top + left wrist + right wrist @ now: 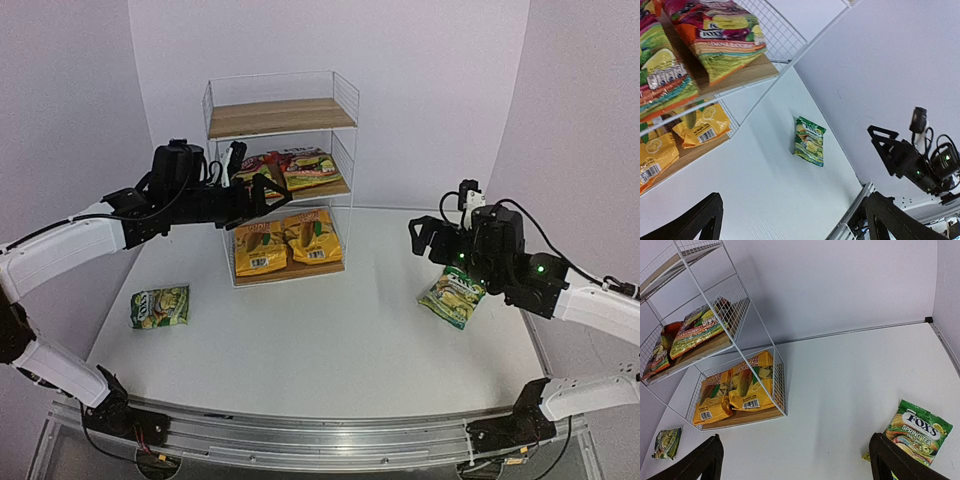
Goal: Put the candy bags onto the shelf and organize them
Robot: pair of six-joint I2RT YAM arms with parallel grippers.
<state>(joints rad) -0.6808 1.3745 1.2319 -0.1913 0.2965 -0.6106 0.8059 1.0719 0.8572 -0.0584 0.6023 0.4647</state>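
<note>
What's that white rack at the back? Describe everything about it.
The shelf is a tall rack of thin white wire with three light wooden boards, standing upright on the white table near the back wall. Its top board is bare; two red bags lie on the middle, two yellow bags on the bottom.

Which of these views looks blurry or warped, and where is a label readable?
Top view: wide-lens warp, the front rail bows. Left wrist view: tilted, the red bag at the left edge looks soft. Right wrist view: sharp, FOX'S reads on the green bag.

White arms point(60, 250), black jaws, green lights point(541, 267)
</note>
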